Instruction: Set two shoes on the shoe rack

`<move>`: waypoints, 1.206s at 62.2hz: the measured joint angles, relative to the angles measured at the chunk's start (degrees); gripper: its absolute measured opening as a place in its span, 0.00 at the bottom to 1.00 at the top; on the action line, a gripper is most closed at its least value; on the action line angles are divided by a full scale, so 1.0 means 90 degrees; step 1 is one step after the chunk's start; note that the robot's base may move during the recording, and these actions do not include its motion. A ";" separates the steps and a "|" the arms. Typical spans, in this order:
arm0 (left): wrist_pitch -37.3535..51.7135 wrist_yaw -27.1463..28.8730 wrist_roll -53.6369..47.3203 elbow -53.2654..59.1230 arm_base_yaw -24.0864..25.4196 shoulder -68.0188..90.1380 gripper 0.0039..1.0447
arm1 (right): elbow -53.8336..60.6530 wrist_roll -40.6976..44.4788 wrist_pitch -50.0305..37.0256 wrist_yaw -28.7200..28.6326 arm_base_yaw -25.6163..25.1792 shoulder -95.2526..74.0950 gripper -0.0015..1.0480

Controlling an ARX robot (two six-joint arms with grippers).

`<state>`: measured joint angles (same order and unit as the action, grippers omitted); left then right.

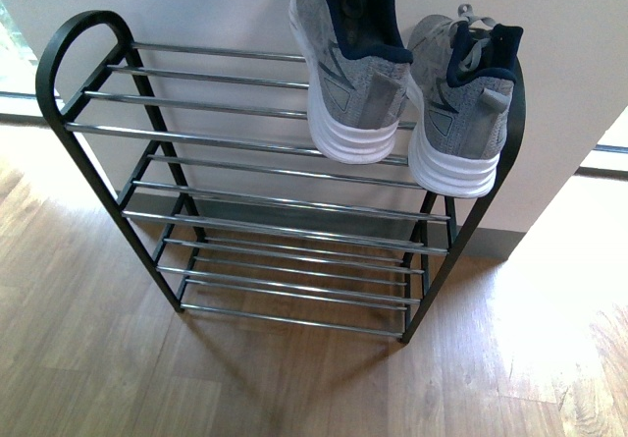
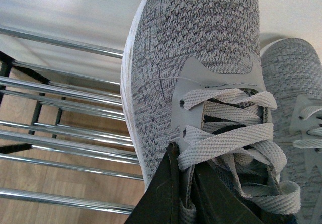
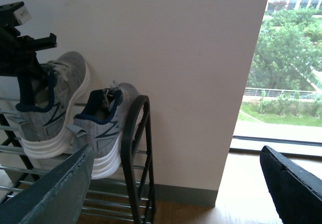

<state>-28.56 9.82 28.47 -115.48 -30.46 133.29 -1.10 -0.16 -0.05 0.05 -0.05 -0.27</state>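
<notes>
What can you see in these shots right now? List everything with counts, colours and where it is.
Held sneaker: one, grey knit, white sole, navy lining, at the rack's top tier, right end.
Free sneaker: one, same colours, on the top tier beside the held one.
Shoe rack: one, black frame, chrome bars, against the wall.
Wall: one, white, behind the rack.
Baseboard: one, grey, at the wall's foot.
Floor: one, brown wood planks, under the rack.
Windows: two, one past each end of the wall, green trees and buildings outside.
Left claw: one, black, shut on the held sneaker's collar.
Right claw: one, dark, open and empty, off to the rack's side.
</notes>
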 joint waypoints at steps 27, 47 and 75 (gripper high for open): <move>-0.0032 -0.0046 0.0228 0.0398 -0.0318 0.0199 0.01 | 0.0000 0.0000 0.0000 0.0000 0.0000 0.0000 0.91; 0.0005 -0.0036 0.0138 0.0126 -0.0114 0.0274 0.01 | 0.0000 0.0000 0.0000 -0.0002 0.0000 0.0000 0.91; 0.0435 -0.0695 0.0525 0.0359 0.0080 0.0206 0.37 | 0.0000 0.0000 0.0000 -0.0002 0.0000 0.0000 0.91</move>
<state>-24.64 3.57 33.19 -112.25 -29.74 135.15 -1.10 -0.16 -0.05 0.03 -0.05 -0.27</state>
